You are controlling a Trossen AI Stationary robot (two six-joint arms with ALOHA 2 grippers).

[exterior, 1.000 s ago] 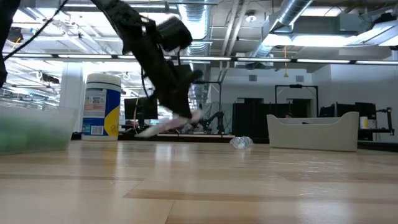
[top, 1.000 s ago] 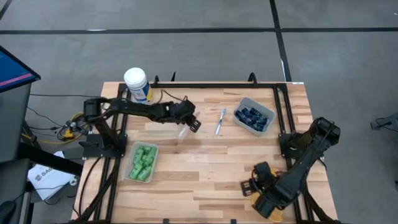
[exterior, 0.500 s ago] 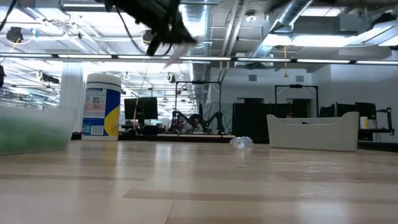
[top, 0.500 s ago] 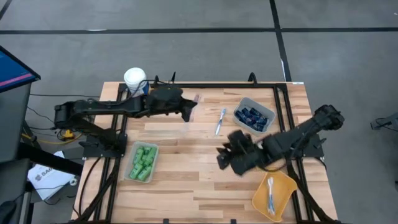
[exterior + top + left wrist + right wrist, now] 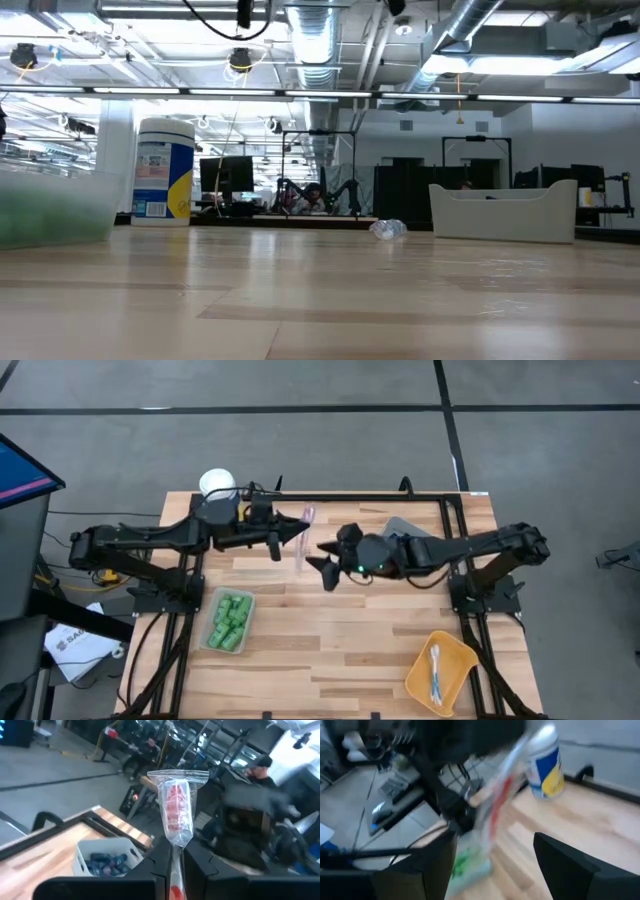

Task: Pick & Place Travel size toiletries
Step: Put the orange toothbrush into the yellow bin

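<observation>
While pinched in the left gripper (image 5: 172,862), wrapped toothbrush (image 5: 175,812): light, slim, crinkly-slick; right gripper (image 5: 325,565) spread, should take the free end.

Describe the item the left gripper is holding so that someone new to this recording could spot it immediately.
Start at the wooden table and follow the left arm in from the white-lidded canister to the left gripper, raised above the table's middle. Shut in it is a wrapped toothbrush in a clear sleeve. Its pink-red head sets it apart from the toothbrushes in the yellow tray.
</observation>
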